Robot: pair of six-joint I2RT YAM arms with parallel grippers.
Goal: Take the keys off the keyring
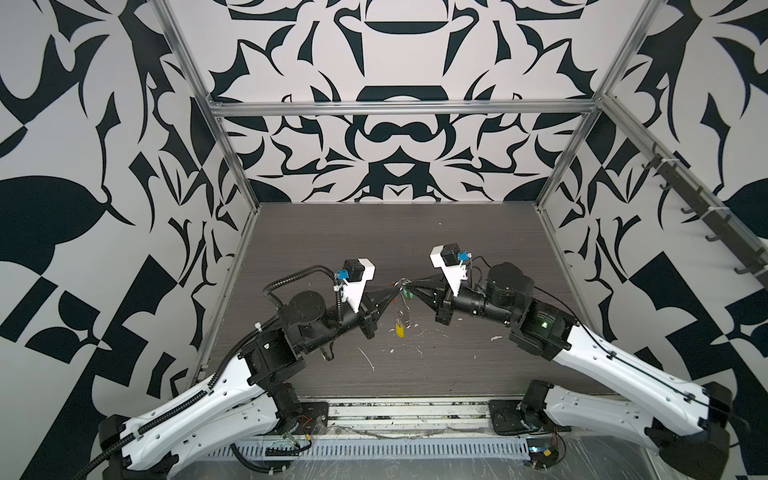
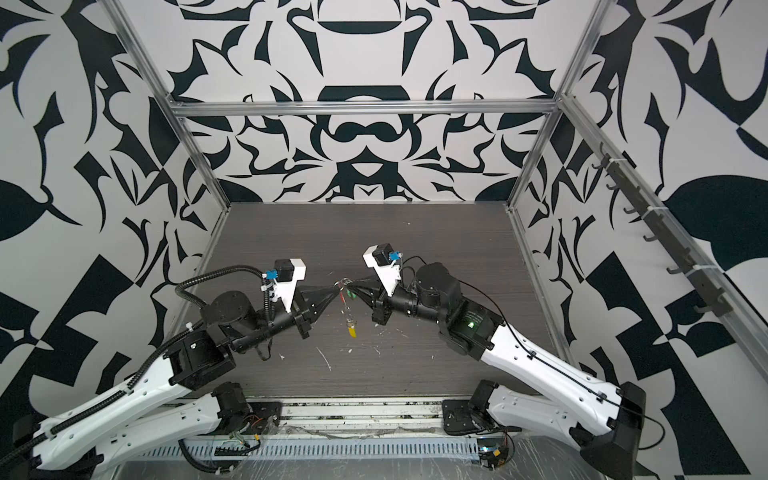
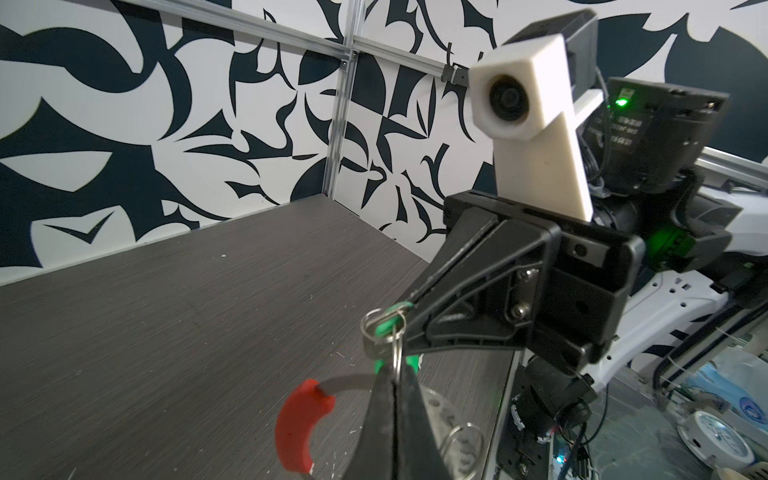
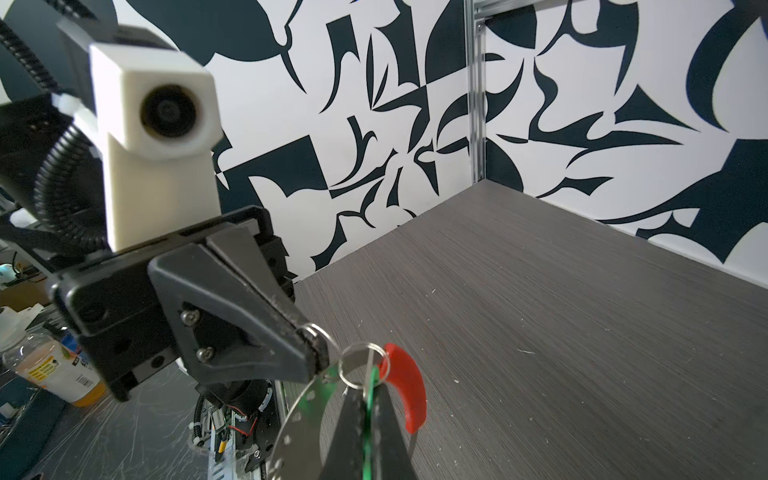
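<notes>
left tool (image 4: 313,351) pinching one keyring (image 4: 293,417), right tool (image 3: 409,309) pinching one green key (image 3: 384,329) — one yellow key (image 1: 400,331) dangling, one red key (image 3: 297,419)

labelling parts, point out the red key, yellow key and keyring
red key (image 3: 295,424): left wrist view, middle of its curve
yellow key (image 1: 400,331): in a top view, tag's middle
keyring (image 4: 303,428): right wrist view, holed flat band

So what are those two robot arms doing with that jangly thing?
They hold a bunch of keys up over the table. The left gripper pinches the keyring, and the right gripper is clamped on the green key. None looks off yet: the yellow key dangles below, and the red key hangs beside the grippers.
</notes>
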